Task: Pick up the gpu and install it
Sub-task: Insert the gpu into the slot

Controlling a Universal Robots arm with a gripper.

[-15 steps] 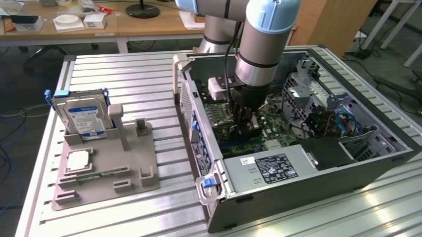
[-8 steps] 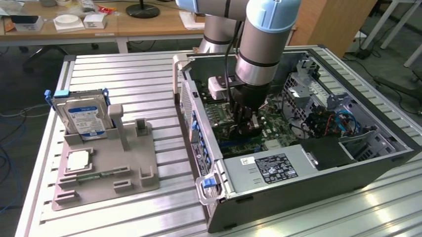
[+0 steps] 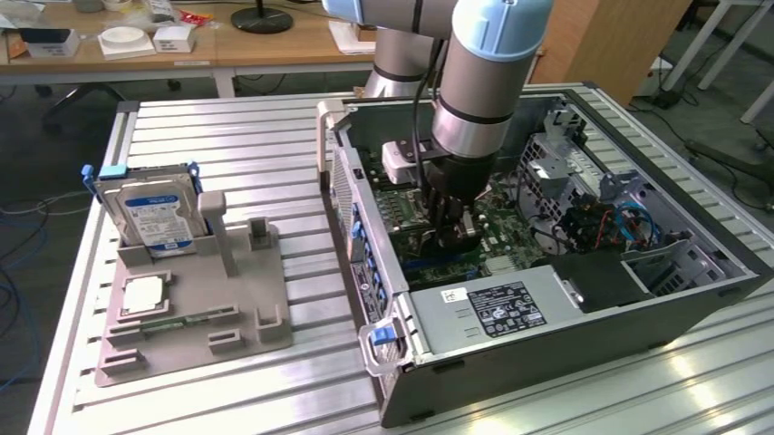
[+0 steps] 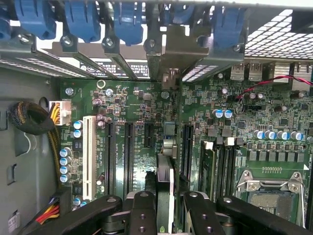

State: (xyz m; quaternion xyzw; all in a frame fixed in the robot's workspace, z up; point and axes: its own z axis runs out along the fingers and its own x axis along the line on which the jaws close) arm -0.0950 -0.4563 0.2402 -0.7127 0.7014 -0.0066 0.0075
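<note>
**Card held edge-on over the motherboard**

The arm reaches down into the open black-and-grey computer case (image 3: 581,299) that lies on its side on the ribbed aluminium bench (image 3: 230,136). Its black fingers (image 4: 164,208) pinch the gpu (image 4: 165,191), a green circuit card with a black cooler seen edge-on from the wrist, standing upright between the two pads with the pads touching its faces. In the exterior view the gripper (image 3: 450,237) sits low inside the case, just above the green motherboard (image 4: 146,112).

Straight ahead of the fingertips, the card's edge lines up along a black expansion slot (image 4: 168,134) of the board, with more long black slots to either side of the fingers and a white slot (image 4: 89,156) further off on one side. I cannot tell whether the card already touches the slot. Beyond the fingertips, at the case wall, a row of blue plastic latches (image 4: 80,19) sits over the silvery metal slot covers (image 4: 168,51). Off to the other side of the fingers lies the open metal CPU socket (image 4: 270,188).

Well apart from the fingers, outside the case on the exterior view's left, a grey moulded holder (image 3: 230,308) carries a blue-labelled silver hard drive (image 3: 151,213) standing upright and a small square silver chip (image 3: 143,294) lying flat.
</note>
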